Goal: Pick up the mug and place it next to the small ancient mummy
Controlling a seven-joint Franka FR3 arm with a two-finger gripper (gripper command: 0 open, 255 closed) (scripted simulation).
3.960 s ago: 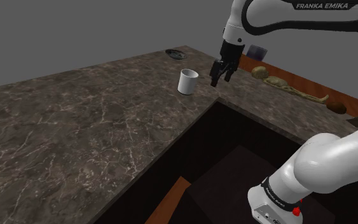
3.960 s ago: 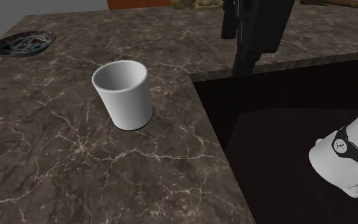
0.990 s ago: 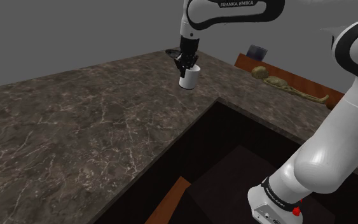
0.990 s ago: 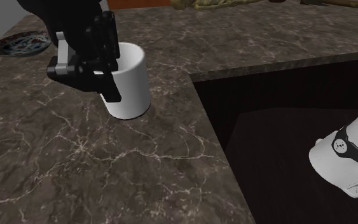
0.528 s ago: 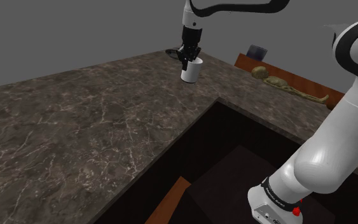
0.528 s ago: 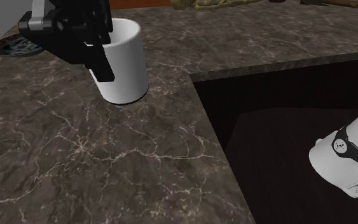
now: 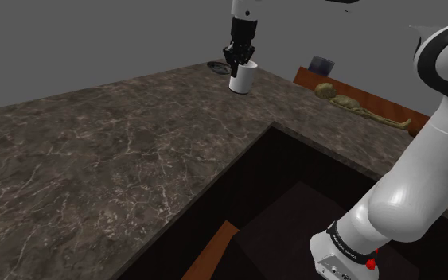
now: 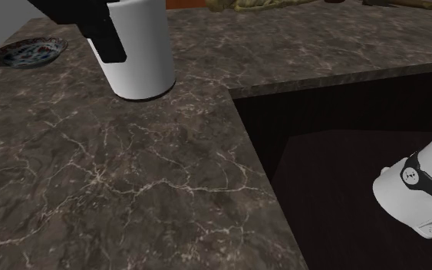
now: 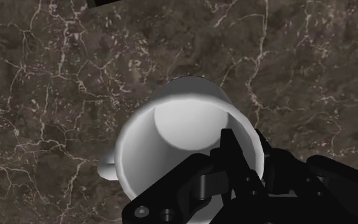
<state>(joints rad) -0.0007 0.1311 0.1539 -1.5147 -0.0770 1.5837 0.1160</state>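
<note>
Rising higher, gripper (image 7: 240, 61) clasping mug (image 7: 242, 81)

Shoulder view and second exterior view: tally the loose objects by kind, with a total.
mug: 1
mummy figure: 1
patterned dish: 1
small greyish block: 1
Total: 4

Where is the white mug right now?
In the shoulder view's upper middle, the white mug hangs in the gripper over the marbled counter, between the patterned dish and the mummy.
</note>
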